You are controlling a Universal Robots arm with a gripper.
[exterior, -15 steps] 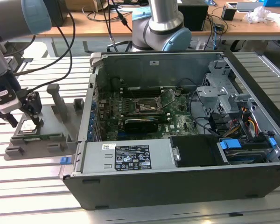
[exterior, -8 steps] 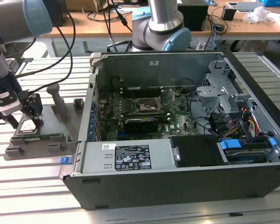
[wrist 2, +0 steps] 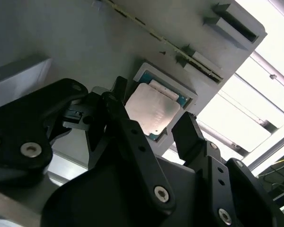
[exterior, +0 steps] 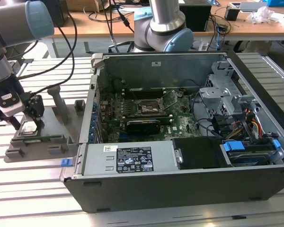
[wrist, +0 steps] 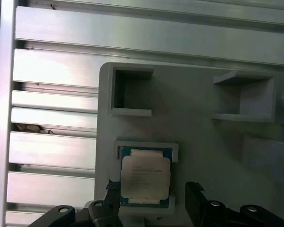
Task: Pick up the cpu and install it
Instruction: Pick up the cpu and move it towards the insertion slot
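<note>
— While the gripper (wrist: 153,187) straddles the cpu (wrist: 145,172) with its fingers apart, we judge that the pick-up step is in hand; the chip is not lifted.
— Where do we locate the chip?
— Seated in its recess in the grey tray (wrist: 203,142). Closing calls for square alignment on opposite edges. We cannot tell whether the pads touch. Farther off, the socket (exterior: 149,108) is hard to make out.
</note>
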